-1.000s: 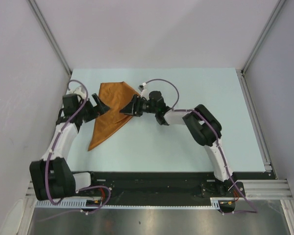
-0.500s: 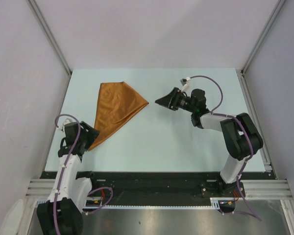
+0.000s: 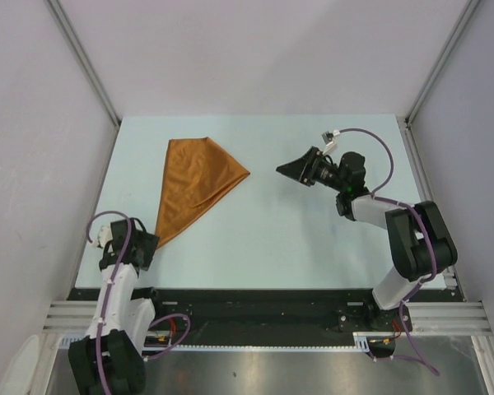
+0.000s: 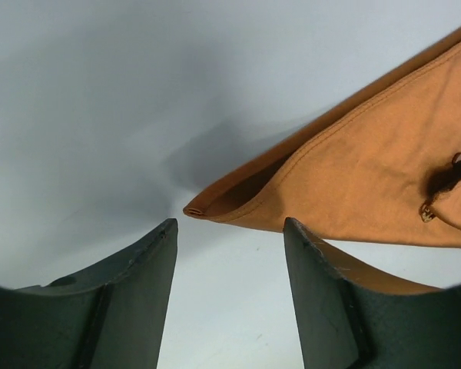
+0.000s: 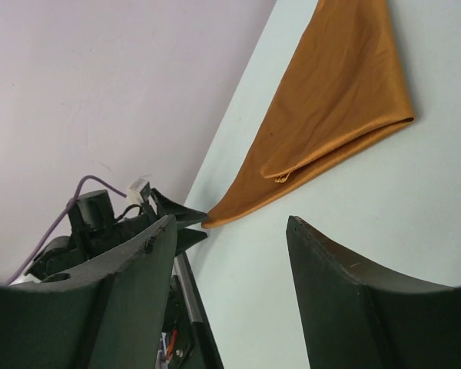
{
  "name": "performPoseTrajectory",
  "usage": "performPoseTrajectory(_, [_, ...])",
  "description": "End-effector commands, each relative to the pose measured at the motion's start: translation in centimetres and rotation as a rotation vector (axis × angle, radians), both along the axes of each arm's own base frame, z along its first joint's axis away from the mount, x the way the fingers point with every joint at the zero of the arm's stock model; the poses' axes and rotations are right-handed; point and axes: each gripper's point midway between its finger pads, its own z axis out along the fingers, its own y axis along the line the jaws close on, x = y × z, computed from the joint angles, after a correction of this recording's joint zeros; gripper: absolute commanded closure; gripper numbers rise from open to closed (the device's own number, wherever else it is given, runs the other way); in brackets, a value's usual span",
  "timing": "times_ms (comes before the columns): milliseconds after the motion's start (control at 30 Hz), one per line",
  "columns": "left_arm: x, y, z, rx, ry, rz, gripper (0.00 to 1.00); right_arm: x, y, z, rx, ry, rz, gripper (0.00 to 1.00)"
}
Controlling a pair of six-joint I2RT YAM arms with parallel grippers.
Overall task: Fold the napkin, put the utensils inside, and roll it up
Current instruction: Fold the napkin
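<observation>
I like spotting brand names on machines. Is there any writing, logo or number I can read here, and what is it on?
No readable text anywhere.
The napkin is plain orange; a small tag-like speck on it is too small to read.
The table, left claw and right claw show no marks.

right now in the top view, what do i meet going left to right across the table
left tool → napkin → right tool
</observation>
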Motion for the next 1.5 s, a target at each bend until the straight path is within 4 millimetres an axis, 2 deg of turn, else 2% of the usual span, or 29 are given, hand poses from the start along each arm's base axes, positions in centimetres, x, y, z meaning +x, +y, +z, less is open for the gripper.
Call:
performPoseTrajectory(0, [0.6, 0.8, 0.3, -0.020, -0.044, 0.088, 0.39, 0.0, -0.1, 1.0, 0.045, -0.044, 0.026, 0.36])
performPoseTrajectory(133, [0.3, 0.9, -0.1, -0.030, -0.053, 0.121, 0.41, 0.2, -0.4, 0.7, 0.045, -0.037, 0.013, 0.36])
performPoseTrajectory(233, [-0.2, 0.8, -1.3, -0.049, -0.034, 0.132, 0.44, 0.2, -0.6, 0.5, 0.045, -0.031, 0.009, 0.36])
performPoseTrajectory(600, [-0.6, 0.8, -2.2, -0.074, -0.037, 0.174, 0.50, 0.3, -1.3, -0.3, 0.043, -0.007, -0.016, 0.36])
performPoseTrajectory(967, [-0.9, 1.1, -2.2, -0.050, -0.042, 0.169, 0.64, 0.1, -1.5, -0.5, 0.042, -0.001, -0.019, 0.36])
performPoseTrajectory(1067, [-0.5, 1.3, -1.9, -0.025, -0.054, 0.145, 0.74, 0.0, -1.5, -0.6, 0.041, 0.004, -0.018, 0.36])
performPoseTrajectory(1167, [0.6, 1.8, -0.9, 0.029, -0.090, 0.084, 1.00, -0.1, -1.6, -0.6, 0.040, 0.003, -0.018, 0.36])
performPoseTrajectory(1200, [0.9, 1.9, -0.6, 0.045, -0.095, 0.066, 1.00, 0.0, -1.6, -0.7, 0.039, 0.005, -0.019, 0.36])
performPoseTrajectory(1300, [3.5, 2.9, 2.2, 0.127, -0.178, -0.006, 1.00, 0.0, -1.6, -0.9, 0.035, 0.010, -0.015, 0.36])
performPoseTrajectory(1367, [4.9, 2.9, 3.6, 0.162, -0.216, -0.077, 1.00, 0.0, -1.6, -1.0, 0.033, 0.010, -0.013, 0.36])
performPoseTrajectory(1433, [7.1, 2.9, 5.9, 0.193, -0.286, -0.132, 1.00, 0.1, -1.6, -1.2, 0.031, 0.018, -0.012, 0.36])
performPoseTrajectory(1467, [7.9, 2.1, 6.8, 0.208, -0.313, -0.203, 1.00, 0.1, -1.6, -1.2, 0.031, 0.016, -0.012, 0.36])
